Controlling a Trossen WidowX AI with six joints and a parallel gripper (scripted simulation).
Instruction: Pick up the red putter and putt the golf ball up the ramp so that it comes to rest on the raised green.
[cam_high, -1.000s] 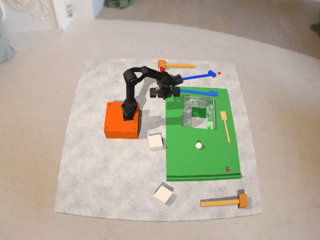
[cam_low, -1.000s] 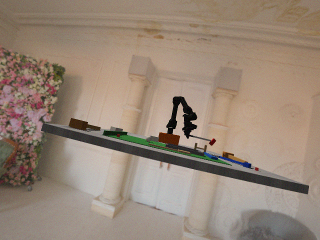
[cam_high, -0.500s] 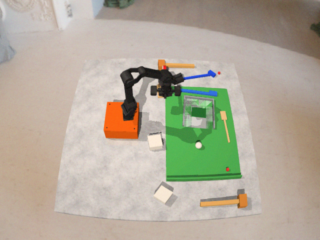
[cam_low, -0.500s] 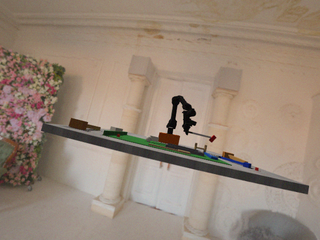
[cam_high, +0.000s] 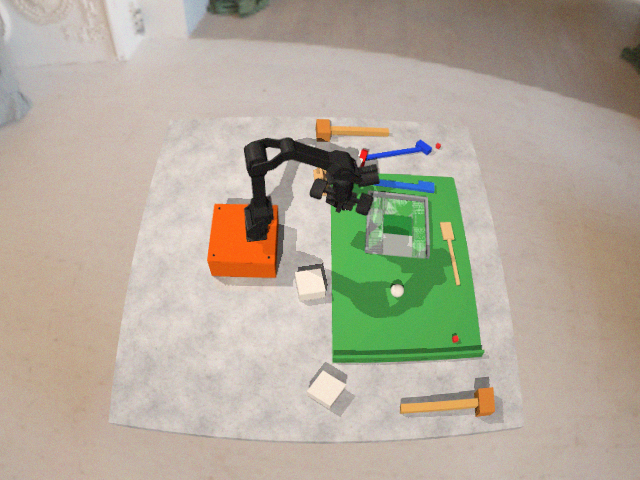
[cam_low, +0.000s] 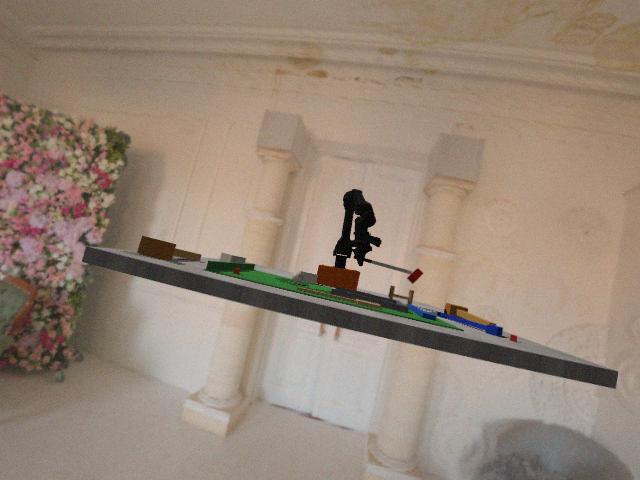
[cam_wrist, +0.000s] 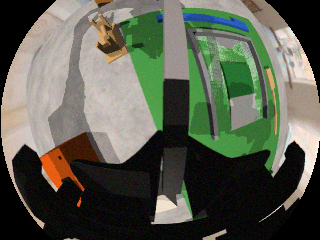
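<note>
Between closed fingers, apparently putter (cam_wrist: 175, 47).

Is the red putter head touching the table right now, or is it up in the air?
Apart. The exterior view shows the red putter head hanging above the table, with wall visible beneath it, held out from the pincer.
</note>
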